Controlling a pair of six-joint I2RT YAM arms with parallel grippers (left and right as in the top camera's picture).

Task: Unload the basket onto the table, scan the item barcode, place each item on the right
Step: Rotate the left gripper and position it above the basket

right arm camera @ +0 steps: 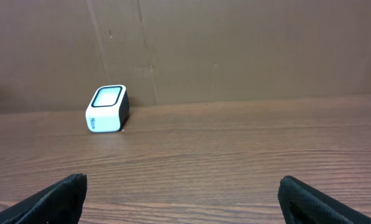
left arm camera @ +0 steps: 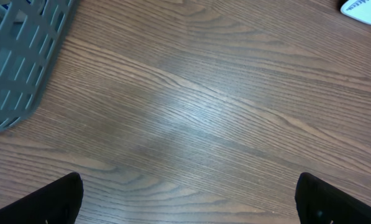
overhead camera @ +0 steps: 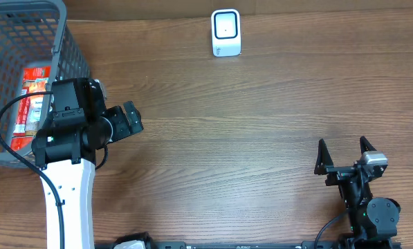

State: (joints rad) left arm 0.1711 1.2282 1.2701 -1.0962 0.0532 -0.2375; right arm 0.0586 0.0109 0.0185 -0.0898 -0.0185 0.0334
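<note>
Overhead: left end effector (overhead camera: 134,119) fully open, empty, just beside the grey basket (overhead camera: 71,48). A red packet (overhead camera: 32,104) lies inside the basket and shows in this view only. Right end effector (overhead camera: 343,151) spread wide, empty. White scanner (overhead camera: 226,32) at the far edge of the table (overhead camera: 227,138).

Left wrist: open jaws over bare table; basket corner at left.

Right wrist: scanner unobstructed, well ahead.

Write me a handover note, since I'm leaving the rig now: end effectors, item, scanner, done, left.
Left end effector: open, empty, beside the basket.
Right end effector: open, empty, over the table, near right.
Red packet lies in the basket; white scanner stands at the far edge.
Done: nothing yet. Left: pick up the packet, show its barcode to the scanner.
</note>
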